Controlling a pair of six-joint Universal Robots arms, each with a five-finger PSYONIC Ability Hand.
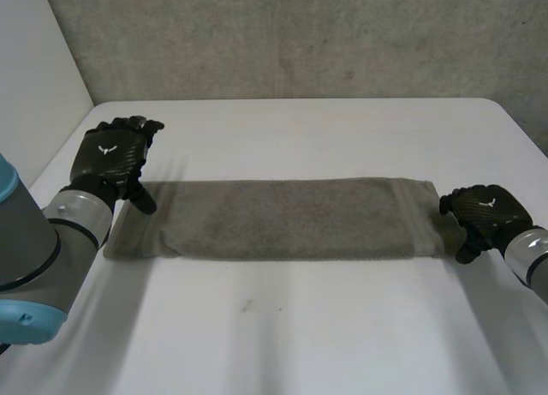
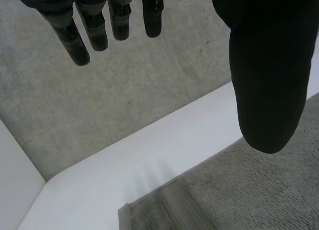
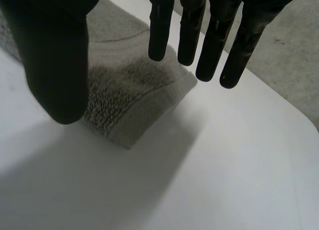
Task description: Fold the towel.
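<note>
Left hand [image 1: 111,155]: black, weave-textured shell, small white winged logo [image 1: 106,150] on the back. Just behind the logo, a silver wrist cuff [image 1: 79,215]; further behind it, a fat grey arm [image 1: 21,241] with a light-blue cap [image 1: 30,320]. Right hand [image 1: 484,208]: same black shell. Fingers [image 2: 94,25] are black and segmented, thumb [image 2: 269,75] is smooth and rounded.

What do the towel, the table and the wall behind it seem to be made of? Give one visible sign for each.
Towel: looped terry cloth, probably cotton, matte grey-brown. Its fuzzy pile and the flat woven band near its end suggest this.
Table: smooth white top, perhaps laminate or painted board. The surface looks flat and even.
Wall: looks like bare concrete, being mottled grey and rough.
</note>
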